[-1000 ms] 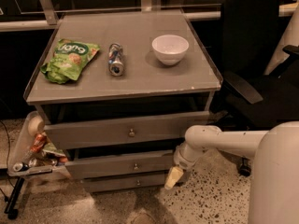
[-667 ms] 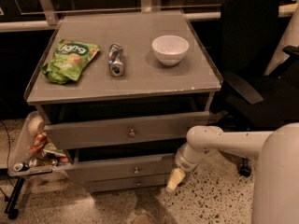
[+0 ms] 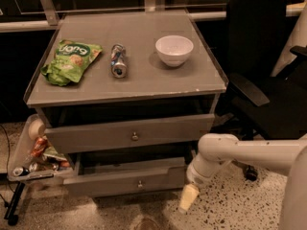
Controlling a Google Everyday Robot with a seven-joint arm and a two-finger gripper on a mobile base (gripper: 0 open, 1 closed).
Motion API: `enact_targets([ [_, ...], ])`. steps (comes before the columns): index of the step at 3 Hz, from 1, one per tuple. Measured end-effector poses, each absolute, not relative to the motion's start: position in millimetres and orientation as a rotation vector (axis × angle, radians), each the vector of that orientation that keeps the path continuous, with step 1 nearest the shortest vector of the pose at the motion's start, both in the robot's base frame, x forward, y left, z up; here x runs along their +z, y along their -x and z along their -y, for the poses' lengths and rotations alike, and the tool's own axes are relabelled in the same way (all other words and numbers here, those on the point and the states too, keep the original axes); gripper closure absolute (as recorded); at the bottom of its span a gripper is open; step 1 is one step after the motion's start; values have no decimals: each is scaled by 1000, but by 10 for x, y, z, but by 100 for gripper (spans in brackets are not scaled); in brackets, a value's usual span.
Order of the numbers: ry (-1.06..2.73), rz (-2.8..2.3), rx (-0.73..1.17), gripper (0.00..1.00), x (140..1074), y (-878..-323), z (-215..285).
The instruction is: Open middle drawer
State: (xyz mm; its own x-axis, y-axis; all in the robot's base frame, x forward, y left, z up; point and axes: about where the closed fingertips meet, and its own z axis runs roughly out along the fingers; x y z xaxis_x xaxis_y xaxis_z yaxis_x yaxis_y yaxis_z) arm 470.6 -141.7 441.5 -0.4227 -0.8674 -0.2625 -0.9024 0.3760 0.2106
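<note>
The middle drawer [image 3: 120, 182] is a grey flat front with a small round metal knob [image 3: 140, 183], below the taller top drawer front [image 3: 96, 137]. It stands pulled out towards me, with a dark gap and part of its inside showing above its front. My gripper [image 3: 188, 198] hangs from the white arm [image 3: 240, 152] at the drawer front's right end, close to its corner and just above the floor. A cream-coloured fingertip [image 3: 188, 199] points down. The bottom drawer front is hidden below the middle one.
On the cabinet top [image 3: 144, 87] lie a green snack bag [image 3: 69, 61], a crushed can [image 3: 118, 60] and a white bowl [image 3: 174, 49]. A side tray [image 3: 19, 147] with cans and packets hangs at the left. A black office chair [image 3: 264, 80] stands to the right. The floor is speckled.
The middle drawer front has slid out towards me. My gripper has moved with it, lower and nearer in the view. The top drawer has not moved.
</note>
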Motion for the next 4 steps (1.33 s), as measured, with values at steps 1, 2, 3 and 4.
enact_targets([
  [1, 1661, -2568, 547, 0, 4516, -4288, 1538],
  [2, 1666, -2571, 550, 0, 4517, -4260, 1545],
  [3, 1663, -2541, 533, 0, 4609, -4380, 1503],
  [4, 1681, -2490, 526, 0, 4669, -4601, 1365],
])
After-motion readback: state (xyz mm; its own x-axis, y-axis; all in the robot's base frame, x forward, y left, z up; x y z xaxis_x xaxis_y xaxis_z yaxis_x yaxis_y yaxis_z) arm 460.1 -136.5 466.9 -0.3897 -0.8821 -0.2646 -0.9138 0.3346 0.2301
